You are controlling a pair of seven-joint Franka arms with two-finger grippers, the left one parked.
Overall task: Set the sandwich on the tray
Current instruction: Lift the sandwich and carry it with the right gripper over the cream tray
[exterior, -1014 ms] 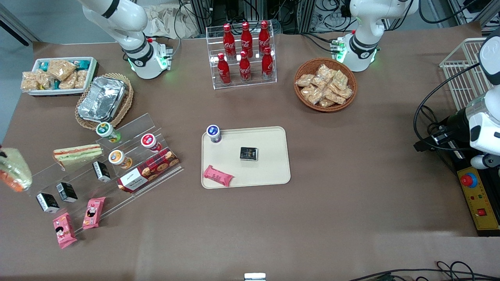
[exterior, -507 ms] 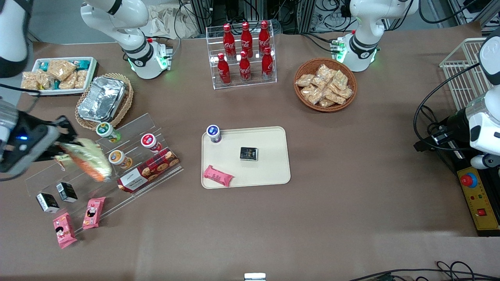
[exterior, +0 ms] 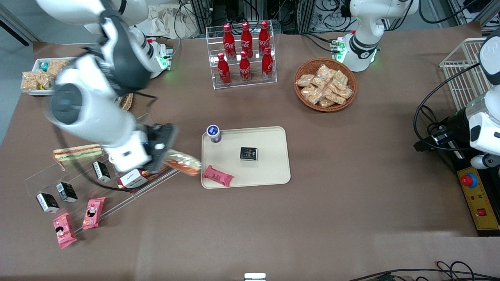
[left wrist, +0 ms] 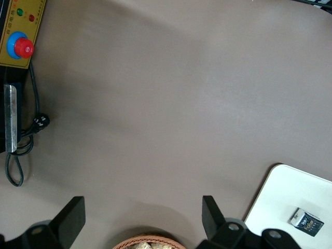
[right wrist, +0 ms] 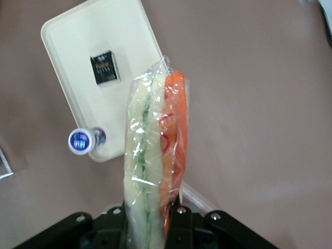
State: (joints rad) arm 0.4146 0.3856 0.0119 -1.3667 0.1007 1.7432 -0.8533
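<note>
The cream tray (exterior: pixel 269 171), low-rimmed with rounded corners, lies flat on the table. The sandwich (right wrist: pixel 154 155), a clear-wrapped wedge of pale bread with orange filling and a thin green line, is clamped in the gripper (right wrist: pixel 155 220) and held above the table beside the tray's edge toward the working arm.

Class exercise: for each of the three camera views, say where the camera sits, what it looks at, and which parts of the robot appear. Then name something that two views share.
Front view: high above the table's front edge, looking down; shows both arms, the gripper carrying the sandwich toward the tray.
Left wrist view: on the parked arm, facing down at bare table; its own black fingers show.
Right wrist view: on the working arm, looking down past the jaws shut on the sandwich.
Shared: all three show the tray and its black packet.
</note>
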